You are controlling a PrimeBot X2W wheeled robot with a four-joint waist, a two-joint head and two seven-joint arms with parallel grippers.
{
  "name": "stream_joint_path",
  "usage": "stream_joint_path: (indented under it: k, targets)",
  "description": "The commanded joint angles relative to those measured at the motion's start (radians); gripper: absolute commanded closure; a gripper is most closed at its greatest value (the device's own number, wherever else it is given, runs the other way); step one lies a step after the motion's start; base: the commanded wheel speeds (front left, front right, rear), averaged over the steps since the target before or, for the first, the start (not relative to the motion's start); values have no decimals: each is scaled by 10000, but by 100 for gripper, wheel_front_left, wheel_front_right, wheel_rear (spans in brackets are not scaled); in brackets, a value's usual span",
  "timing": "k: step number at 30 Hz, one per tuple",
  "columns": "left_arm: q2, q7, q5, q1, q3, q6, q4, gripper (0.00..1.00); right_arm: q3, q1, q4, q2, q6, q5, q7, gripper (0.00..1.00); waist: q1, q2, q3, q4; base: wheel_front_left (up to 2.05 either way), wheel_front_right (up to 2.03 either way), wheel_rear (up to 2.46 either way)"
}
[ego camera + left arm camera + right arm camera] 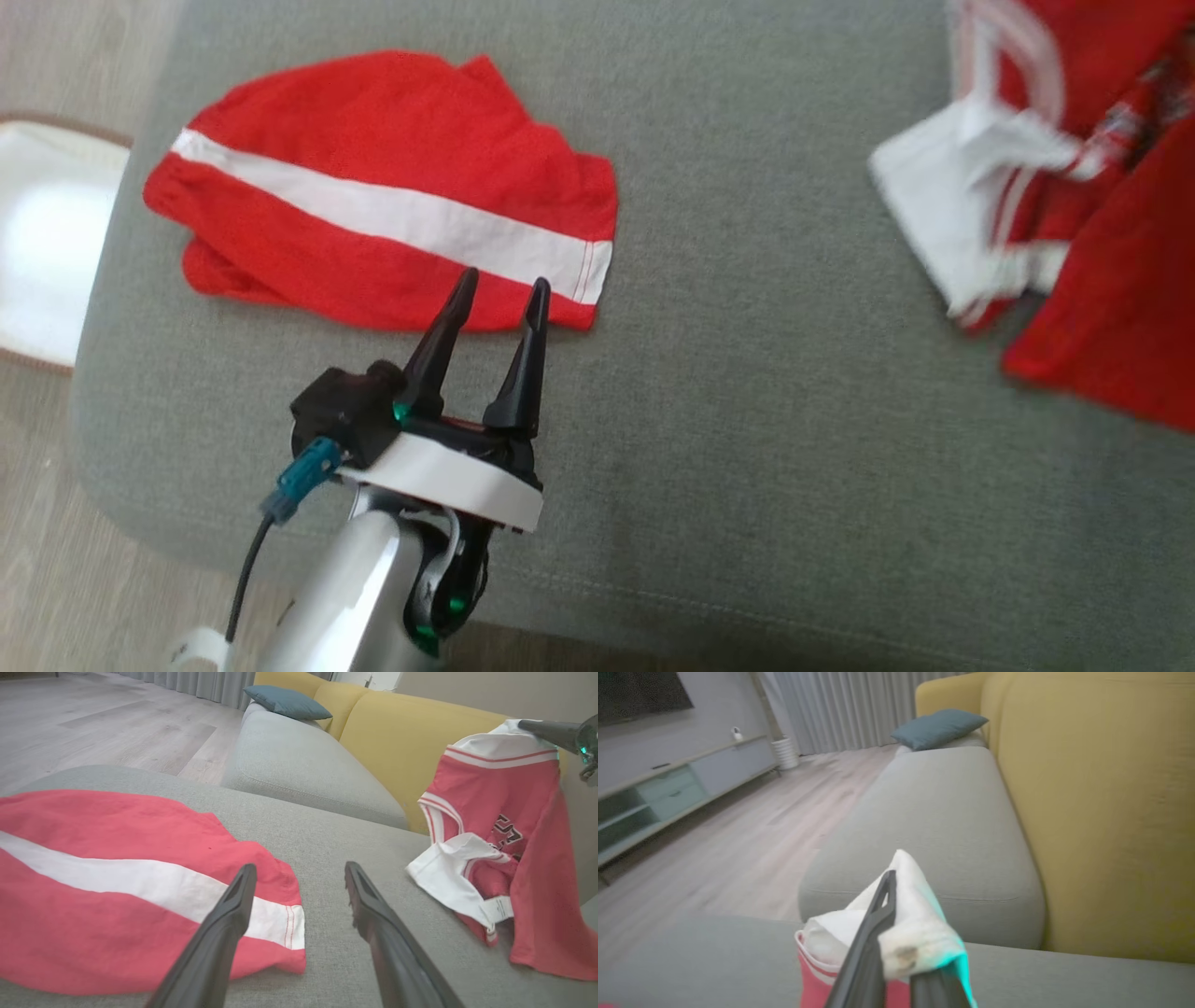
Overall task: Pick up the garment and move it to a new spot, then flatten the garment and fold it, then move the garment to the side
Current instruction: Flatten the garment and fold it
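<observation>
The red sleeveless jersey with white trim (915, 924) hangs from the right pincer (888, 891), which is clamped shut on a bunch of its white edging. One dark finger lies over the cloth; the other is mostly buried under it. From there the jersey drapes down, and its lower folds rest on the grey fabric seat cushion (794, 373). From the head camera it is blurred and cut off at the top and right edges. The dark lettering on its chest is creased and unreadable.

Well off to the jersey's side, the left pincer (504, 282) stands with its fingers spread wide and nothing between them. Just beyond its tips lie the folded red shorts with a white stripe (373, 168), flat on the same cushion. I cannot tell whether the tips touch the hem. The far end of the shorts runs out of the left wrist camera's frame.

Behind the right pincer rise a mustard-yellow sofa back (1101, 812) and a teal pillow (938, 728).
</observation>
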State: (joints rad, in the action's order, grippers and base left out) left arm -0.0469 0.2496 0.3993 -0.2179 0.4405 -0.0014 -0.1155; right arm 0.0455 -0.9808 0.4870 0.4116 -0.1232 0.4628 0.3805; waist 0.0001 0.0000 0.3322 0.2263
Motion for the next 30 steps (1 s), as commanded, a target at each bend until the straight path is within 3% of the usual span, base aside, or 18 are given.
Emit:
stream_joint_path:
  k: [1,2,7,14,25,30]
  targets:
    - [-33,122,42,-353,-224,-69,327,0,-6,-815,201,291,-75,-385,-33,100,-1,0,356,171,0,0,0]
    - [-33,122,59,-407,-193,-76,327,0,28,-1151,629,456,-75,-670,-91,0,-1,0,426,195,0,0,0]
    - [-33,122,124,-632,-62,-20,306,0,1051,-2268,2374,860,-75,-2009,-386,0,-1,0,563,198,0,0,0]
    - [-33,122,58,-649,-209,11,225,0,1602,-2520,3516,116,-75,-1831,-1365,0,-1,0,188,-191,0,0,0]
    - [-33,122,-139,-311,-604,74,239,0,2336,-514,2780,-937,-75,-983,-4148,0,-1,0,-1055,-1025,0,0,0]
    - [-33,122,-210,-23,-772,121,282,0,2477,1405,1808,-1651,-75,-932,-5174,0,-1,0,-1637,-1487,0,0,0]
